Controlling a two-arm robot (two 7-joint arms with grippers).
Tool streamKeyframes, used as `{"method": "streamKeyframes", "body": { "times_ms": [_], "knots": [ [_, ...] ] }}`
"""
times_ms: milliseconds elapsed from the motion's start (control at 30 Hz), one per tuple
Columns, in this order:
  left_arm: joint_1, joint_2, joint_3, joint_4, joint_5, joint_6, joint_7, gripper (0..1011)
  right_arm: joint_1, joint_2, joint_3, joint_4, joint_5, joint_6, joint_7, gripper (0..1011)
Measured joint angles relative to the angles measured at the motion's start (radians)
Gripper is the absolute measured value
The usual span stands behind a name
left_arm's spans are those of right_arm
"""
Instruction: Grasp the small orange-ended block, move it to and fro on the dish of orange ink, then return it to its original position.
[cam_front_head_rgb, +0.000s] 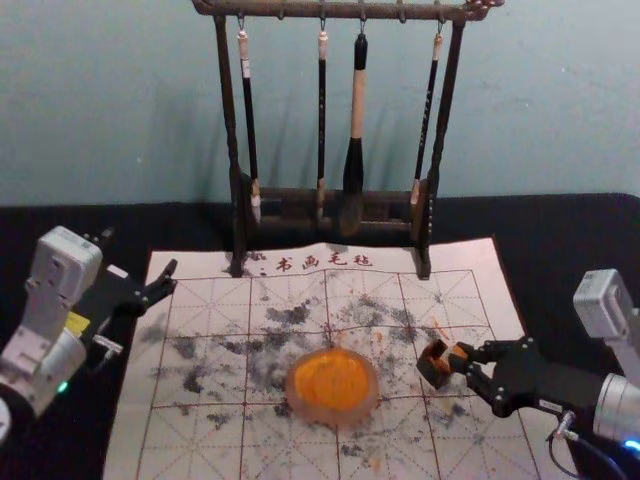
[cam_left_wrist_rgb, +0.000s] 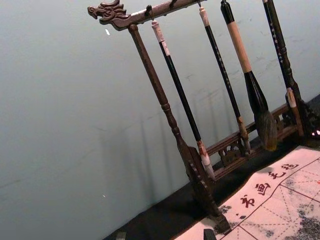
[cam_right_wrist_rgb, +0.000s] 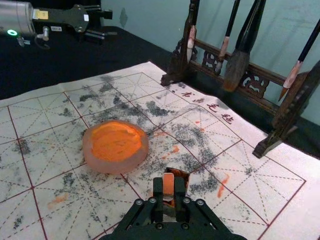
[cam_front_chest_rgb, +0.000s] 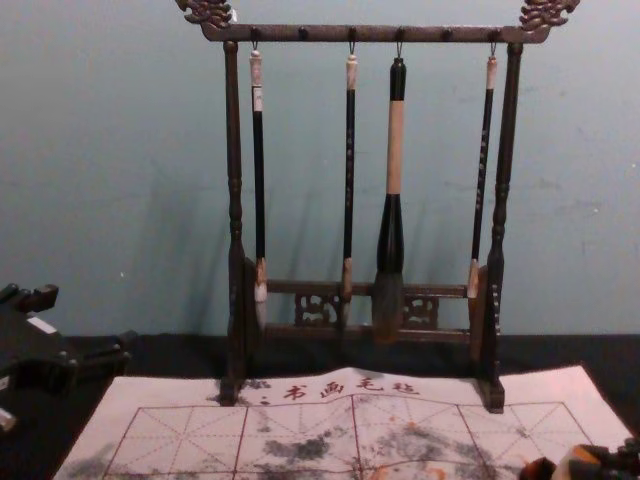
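Head view: right gripper (cam_front_head_rgb: 464, 358) at right, reaching in over the paper mat (cam_front_head_rgb: 497, 440); it pinches the small orange-ended block (cam_front_head_rgb: 457, 361) between its fingers; block sits right of the orange ink dish (cam_front_head_rgb: 346, 417), well off its rim, and close beside a small dark box (cam_front_head_rgb: 431, 373); left gripper (cam_front_head_rgb: 140, 252) parked at left, near the mat's upper left corner, fingers spread; wooden rack (cam_front_head_rgb: 231, 125) stands behind, four brushes hanging from its bar

Left wrist view: left gripper (cam_left_wrist_rgb: 165, 235) has its two tips well apart, nothing between them; camera faces the rack, the brushes and a printed corner of the mat

Right wrist view: right gripper (cam_right_wrist_rgb: 168, 186) closed on the block, orange part of it seen between the tips; dark box with orange stains directly behind and around the block's lower part as seen here; whether the two touch, cannot tell; dish stands apart from the block on the mat, orange ink covering its middle; orange smudges and grey-black stains noted on the grid

Chest view: right gripper, block and dark box at lower right corner, partly cut off; left gripper at left edge, fingers spread
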Motion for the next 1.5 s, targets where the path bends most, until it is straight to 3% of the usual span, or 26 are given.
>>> {"method": "streamKeyframes", "body": {
  "times_ms": [567,967,1100,1500],
  "knots": [
    [0.0,0.0,0.0,0.0,0.0,0.0,0.0,1001,-0.038,0.065,0.035,-0.14,-0.01,0.089,-0.059,94],
    [0.0,0.0,0.0,0.0,0.0,0.0,0.0,1001,-0.033,0.09,0.066,-0.226,0.005,0.096,-0.056,94],
    [0.0,0.0,0.0,0.0,0.0,0.0,0.0,1001,-0.006,0.086,0.042,-0.232,-0.007,0.106,-0.042,94],
    [0.0,0.0,0.0,0.0,0.0,0.0,0.0,1001,0.117,0.037,-0.113,-0.184,-0.1,0.154,0.029,94]
  ]
}}
